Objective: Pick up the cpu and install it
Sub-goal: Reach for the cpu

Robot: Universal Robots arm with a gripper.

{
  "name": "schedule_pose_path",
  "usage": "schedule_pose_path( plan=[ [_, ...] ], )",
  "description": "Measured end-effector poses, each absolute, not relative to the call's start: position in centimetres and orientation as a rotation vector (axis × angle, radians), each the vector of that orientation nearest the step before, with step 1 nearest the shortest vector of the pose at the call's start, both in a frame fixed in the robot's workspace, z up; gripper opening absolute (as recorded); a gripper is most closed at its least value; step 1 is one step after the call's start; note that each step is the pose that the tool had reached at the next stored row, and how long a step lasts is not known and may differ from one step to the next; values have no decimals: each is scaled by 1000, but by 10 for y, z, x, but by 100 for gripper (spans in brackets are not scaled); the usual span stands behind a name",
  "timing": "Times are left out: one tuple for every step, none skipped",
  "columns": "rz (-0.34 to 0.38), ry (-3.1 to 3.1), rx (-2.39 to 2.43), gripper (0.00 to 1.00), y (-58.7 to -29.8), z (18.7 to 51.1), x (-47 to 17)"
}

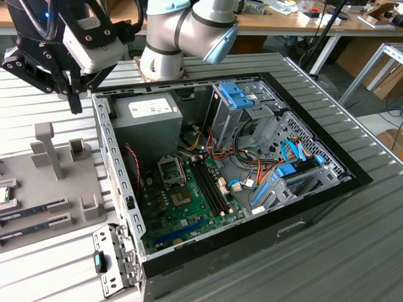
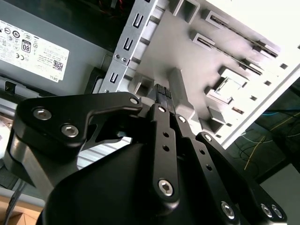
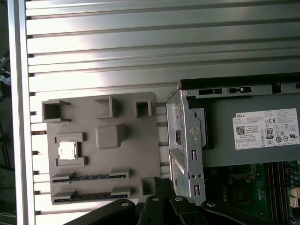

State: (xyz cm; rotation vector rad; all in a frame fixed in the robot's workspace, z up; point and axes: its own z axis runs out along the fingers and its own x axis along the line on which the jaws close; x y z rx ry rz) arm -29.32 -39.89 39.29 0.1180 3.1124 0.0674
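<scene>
- ribbed metal table spans the scene.
- grey tray lies flat on it, at the exterior view's left.
- open pc case lies beside the tray, open side up.

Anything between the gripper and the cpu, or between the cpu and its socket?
Nothing covers the cpu in its tray pocket; a raised block stands close beside the line from the shut gripper. Between tray and socket the case wall rises; the socket looks uncovered.
</scene>
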Motion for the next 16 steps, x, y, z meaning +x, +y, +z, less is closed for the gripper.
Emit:
schedule_pose_path(
  plan=[
    [67,3112,118,11,-399,393,-294],
    [67,3112,118,11,-399,393,-294],
    [67,3112,118,11,-399,393,-295],
    [67,3112,118,11,-399,393,-296],
    [67,3112,118,11,-399,393,-296],
    [67,3113,118,11,-399,393,-297],
    [67,3112,118,11,-399,393,-297],
    [67,3113,118,11,-399,393,-298],
    [67,3112,118,11,-399,393,-298],
    [67,3113,118,11,-399,393,-299],
    [67,3112,118,11,-399,393,-299],
    [67,3113,118,11,-399,393,-300],
    [67,3112,118,11,-399,393,-300],
    [67,3113,118,11,-399,393,-301],
    [67,3112,118,11,-399,393,-301],
    [67,3112,118,11,-399,393,-301]
  ],
)
